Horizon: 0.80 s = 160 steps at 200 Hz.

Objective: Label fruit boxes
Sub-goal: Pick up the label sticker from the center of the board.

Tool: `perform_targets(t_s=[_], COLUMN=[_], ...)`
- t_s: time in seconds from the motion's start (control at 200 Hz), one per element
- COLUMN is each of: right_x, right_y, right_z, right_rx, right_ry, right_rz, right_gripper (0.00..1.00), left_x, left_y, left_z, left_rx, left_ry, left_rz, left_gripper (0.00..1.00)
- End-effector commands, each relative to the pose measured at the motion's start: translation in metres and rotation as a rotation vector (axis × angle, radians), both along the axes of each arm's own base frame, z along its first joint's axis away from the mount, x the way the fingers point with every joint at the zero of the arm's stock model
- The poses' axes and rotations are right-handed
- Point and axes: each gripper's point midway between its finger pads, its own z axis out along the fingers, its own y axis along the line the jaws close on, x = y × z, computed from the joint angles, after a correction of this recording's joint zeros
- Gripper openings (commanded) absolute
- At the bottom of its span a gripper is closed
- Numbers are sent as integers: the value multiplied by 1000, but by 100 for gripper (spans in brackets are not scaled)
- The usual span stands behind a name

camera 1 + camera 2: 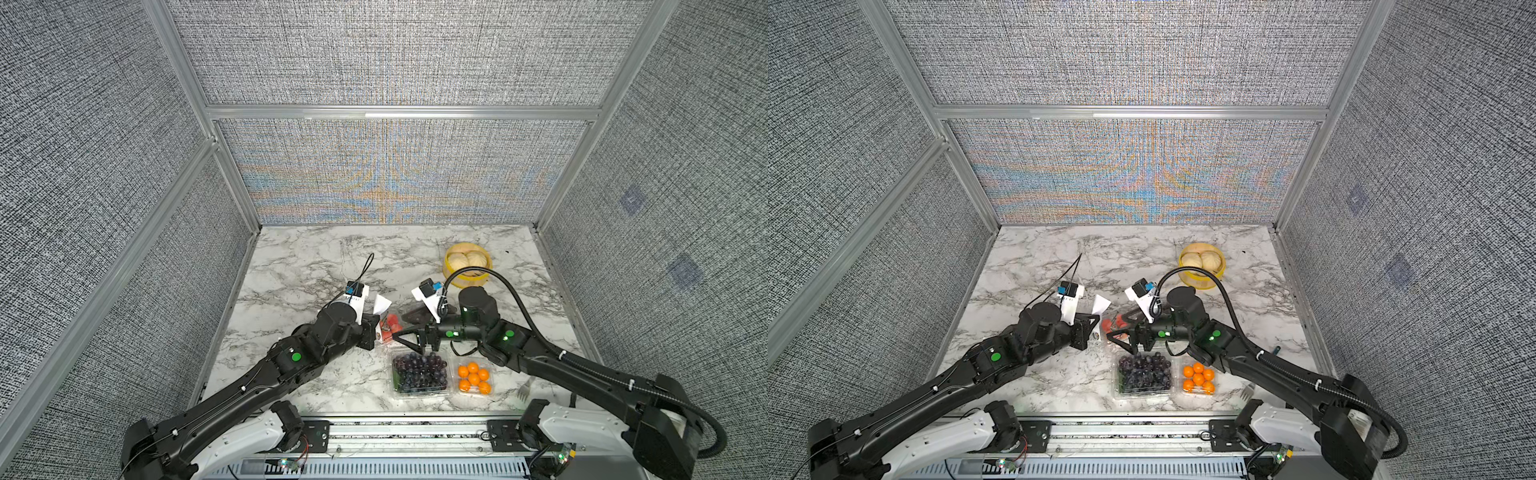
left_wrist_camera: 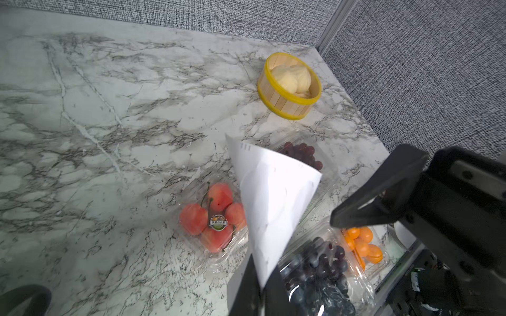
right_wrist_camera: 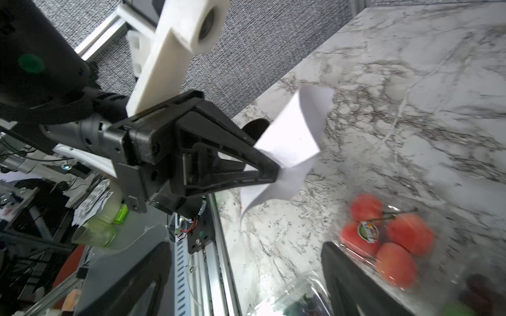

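On the marble table [image 1: 291, 270], four clear fruit boxes [image 1: 419, 374] cluster near-right, the right gripper [image 3: 245, 247] spread wide and empty by the red-fruit box [image 2: 210, 221], the left gripper [image 3: 275, 172] pinched tight on a curled white sticker sheet [image 2: 271, 197].

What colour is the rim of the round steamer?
Yellow. The steamer shows best in the left wrist view.

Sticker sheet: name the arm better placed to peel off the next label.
Right, probably: the left gripper is shut on the sticker sheet, holding it up; the right gripper stands open beside it.
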Motion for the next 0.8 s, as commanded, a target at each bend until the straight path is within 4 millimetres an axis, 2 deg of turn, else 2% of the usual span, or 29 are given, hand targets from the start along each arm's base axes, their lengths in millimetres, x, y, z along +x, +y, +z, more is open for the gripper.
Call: perform_targets(t_s=[0.0, 0.105, 0.265, 0.365, 0.51, 0.63, 0.655, 0.705, 0.796], right_x=[-6, -6, 17, 15, 17, 17, 19, 21, 21], right_y=[13, 23, 20, 27, 33, 36, 36, 34, 29], right_z=[7, 6, -2, 9, 10, 9, 7, 2, 0], right_rx=[29, 17, -7, 32, 4, -9, -19, -37, -41], right_ry=[-2, -4, -15, -50, -89, -103, -102, -97, -103], right_rz=[49, 50, -96, -94, -124, -128, -134, -149, -163], right_gripper=[84, 77, 64, 55, 42, 25, 19, 1, 0], left_x=[6, 8, 10, 11, 11, 13, 14, 14, 13], left_y=[-11, -15, -12, -11, -14, -12, -12, -11, -11], left_z=[22, 30, 40, 44, 44, 45, 44, 44, 42], left_rx=[-37, -54, -77, -86, -90, -84, -84, -81, -86], left_ry=[-69, -80, -106, -117, -109, -116, -117, -118, -119], left_rz=[-29, -37, -15, -8, -16, -1, 2, 7, 3], left_gripper=[9, 9, 9, 9, 9, 9, 9, 9, 12])
